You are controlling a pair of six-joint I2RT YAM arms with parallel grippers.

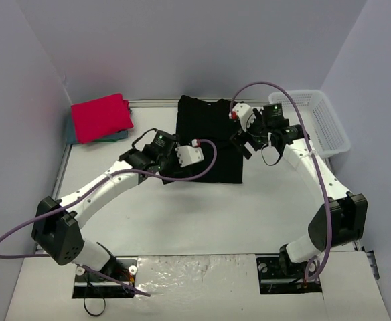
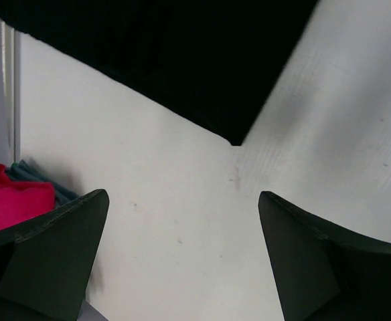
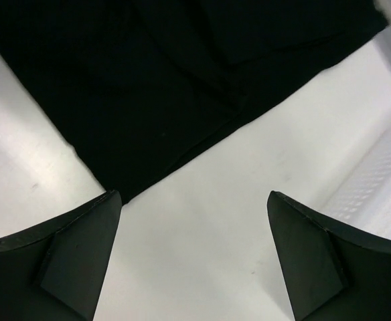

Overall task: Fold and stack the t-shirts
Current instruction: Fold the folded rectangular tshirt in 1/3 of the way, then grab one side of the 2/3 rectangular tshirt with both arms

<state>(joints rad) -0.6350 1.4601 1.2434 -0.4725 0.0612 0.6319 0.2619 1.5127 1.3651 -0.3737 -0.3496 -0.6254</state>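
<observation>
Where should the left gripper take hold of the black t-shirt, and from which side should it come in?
Probably its near left corner. The black t-shirt lies flat, and that corner points at the open left gripper with bare table around it. Come in low from the shirt's left, sliding one finger under the edge.

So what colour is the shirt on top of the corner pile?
A red-pink shirt, best in top external view.

White counter point(image 1: 202, 214) with shirts and a basket along its far side.
A folded black t-shirt point(image 1: 205, 127) lies flat at mid-back; a teal t-shirt point(image 1: 113, 138) sits far left under a folded red-pink t-shirt point(image 1: 102, 117); a white mesh basket point(image 1: 326, 124) stands far right.
</observation>
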